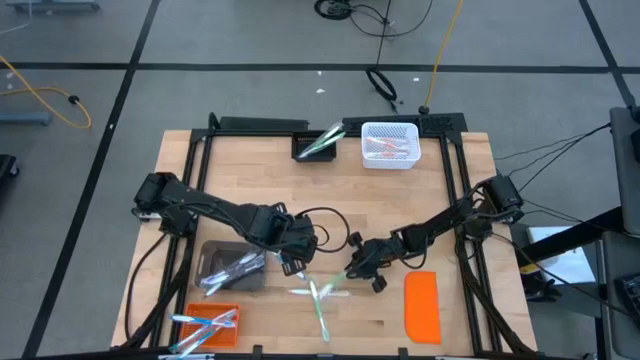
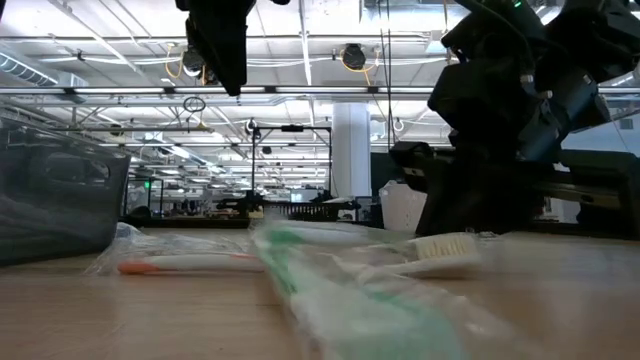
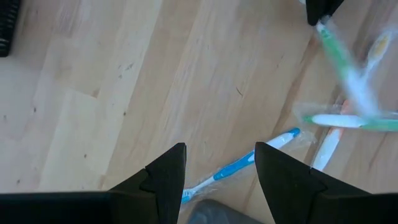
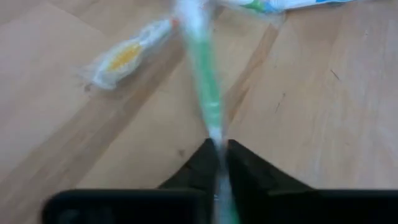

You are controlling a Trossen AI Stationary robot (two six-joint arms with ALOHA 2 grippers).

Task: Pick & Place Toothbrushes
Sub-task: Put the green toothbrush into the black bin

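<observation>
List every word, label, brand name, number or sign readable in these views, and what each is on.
None can be read. The wrapped toothbrushes on the table show colour only, with any wrapper print too blurred. The orange lid and white basket bear no visible text. Distant signs in the room are too small.

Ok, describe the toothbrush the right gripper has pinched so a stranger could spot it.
Start at the flat orange rectangular lid near the wooden table's front right. Just left of it, the right gripper is shut on a green-and-white wrapped toothbrush. Unlike the loose toothbrushes crossed on the wood beside it, this one is clamped at one end between dark fingers.
</observation>
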